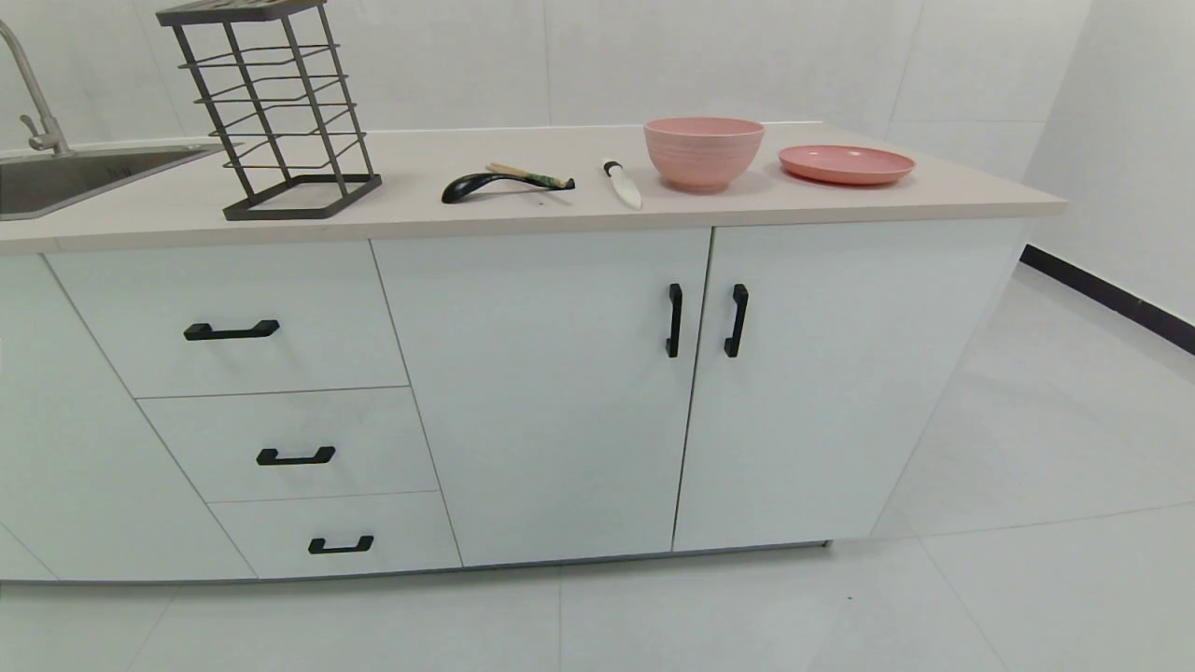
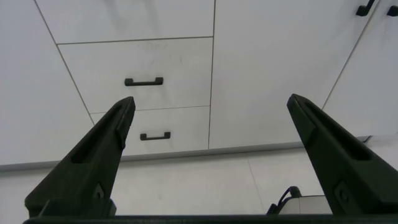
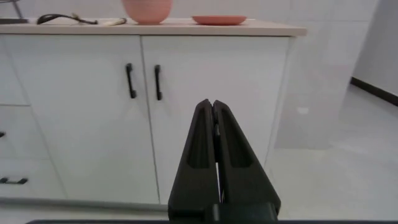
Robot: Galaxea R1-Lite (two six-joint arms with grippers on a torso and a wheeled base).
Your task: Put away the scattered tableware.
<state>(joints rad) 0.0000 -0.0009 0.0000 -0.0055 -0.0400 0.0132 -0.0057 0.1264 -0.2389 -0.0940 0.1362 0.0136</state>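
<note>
pink bowl [image 1: 703, 152] upright | pink plate [image 1: 846, 164] beside | black spoon [image 1: 467, 187] by chopsticks [image 1: 527, 175] | possible knife [image 1: 624, 186] flat

The stainless steel sink [image 1: 65, 177] at the far left of the beige countertop [image 1: 280, 217] is cut off by the head view's edge, and its curved metal tap [image 1: 28, 98] is cropped as well. The top of the black wire rack [image 1: 271, 103] is clipped. The round pink bowl [image 3: 147, 9] is cut across by the right wrist view's edge. Whether the small white object with a black end [image 1: 624, 184] is a knife cannot be told.
</note>
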